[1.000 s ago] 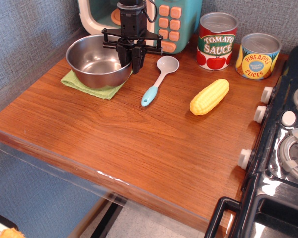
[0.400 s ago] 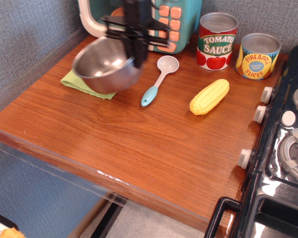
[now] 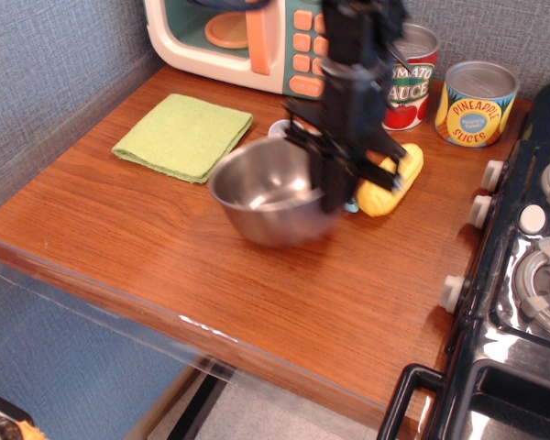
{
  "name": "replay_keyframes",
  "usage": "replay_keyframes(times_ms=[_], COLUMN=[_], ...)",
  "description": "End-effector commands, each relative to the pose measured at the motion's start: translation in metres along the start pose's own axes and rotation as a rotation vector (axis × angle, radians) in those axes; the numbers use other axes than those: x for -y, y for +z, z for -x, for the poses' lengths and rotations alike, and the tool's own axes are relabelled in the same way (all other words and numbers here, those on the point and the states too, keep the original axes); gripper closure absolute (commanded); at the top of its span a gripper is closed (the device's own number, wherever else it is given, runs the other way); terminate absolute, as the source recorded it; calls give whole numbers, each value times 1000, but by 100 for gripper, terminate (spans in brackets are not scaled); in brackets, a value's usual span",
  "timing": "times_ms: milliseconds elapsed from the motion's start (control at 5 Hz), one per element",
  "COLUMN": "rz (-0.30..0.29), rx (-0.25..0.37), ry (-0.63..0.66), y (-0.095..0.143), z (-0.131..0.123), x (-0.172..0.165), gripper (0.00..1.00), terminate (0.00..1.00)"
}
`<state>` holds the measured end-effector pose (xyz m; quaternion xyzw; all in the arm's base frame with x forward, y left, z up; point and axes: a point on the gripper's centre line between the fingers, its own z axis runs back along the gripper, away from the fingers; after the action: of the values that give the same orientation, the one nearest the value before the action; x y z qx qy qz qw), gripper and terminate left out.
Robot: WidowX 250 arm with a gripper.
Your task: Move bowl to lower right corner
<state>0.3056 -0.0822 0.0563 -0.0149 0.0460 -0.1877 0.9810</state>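
The green cloth [image 3: 184, 136] at ten o'clock now lies bare — the bowl [image 3: 273, 197] that hung above it moments ago has travelled to mid-table, carried above the wood and blurred by motion. The gripper [image 3: 335, 188] has come along, its fingers clamped on the bowl's right rim. Behind the arm, the spoon [image 3: 280, 127] is almost wholly hidden, the corn [image 3: 391, 183] and tomato sauce can [image 3: 412, 81] partly so. The lower right corner [image 3: 399, 371] — five o'clock — appears bare.

Bowl [image 3: 273, 194] in tool [image 3: 333, 188], midair.
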Motion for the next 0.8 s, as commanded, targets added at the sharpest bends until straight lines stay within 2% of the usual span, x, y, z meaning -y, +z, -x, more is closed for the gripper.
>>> replay_keyframes(times_ms=[0,200,400,600], rz=[-22,-2,17,25], rx=[29,-19,-68,-71], ry=[-26,-15,81,109], y=[16,11,8,10], z=[21,28,32,29], x=[36,44,41,37], gripper=[100,100,100,0], terminate=[0,0,0,0])
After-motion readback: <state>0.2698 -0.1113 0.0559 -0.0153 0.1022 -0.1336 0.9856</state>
